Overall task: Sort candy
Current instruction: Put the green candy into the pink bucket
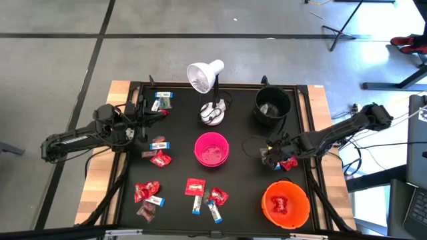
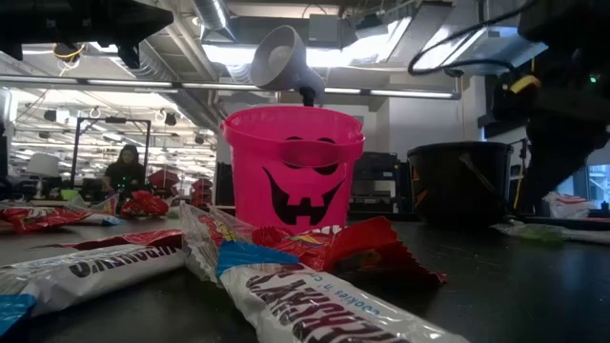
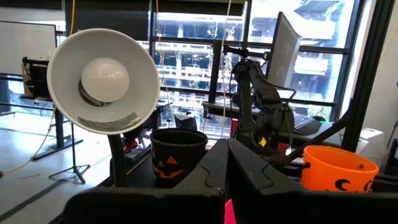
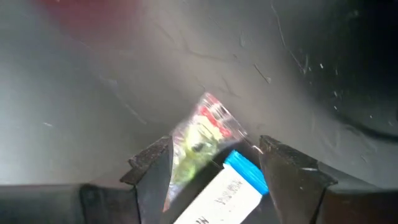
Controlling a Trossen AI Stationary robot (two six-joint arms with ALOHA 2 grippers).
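Note:
Candy lies scattered on the black mat [image 1: 240,193]: red packets [image 1: 160,159], white-and-blue bars [image 1: 162,100] and more near the front [image 1: 195,188]. My right gripper [image 1: 269,155] points steeply down at the mat's right side, between the black bucket [image 1: 272,105] and the orange bucket [image 1: 285,203]. It is open. In its wrist view a white-and-blue bar [image 4: 224,190] and a clear red-and-green packet [image 4: 202,134] lie between the fingers [image 4: 152,168]. My left gripper [image 1: 148,119] hovers shut over the mat's left side, empty.
A pink bucket [image 1: 211,148] stands mid-mat, with a white desk lamp [image 1: 205,77] behind it. A red packet [image 1: 289,163] lies just right of my right gripper. Wooden table edges [image 1: 100,173] flank the mat. In the low view, bars [image 2: 315,305] lie close to the camera.

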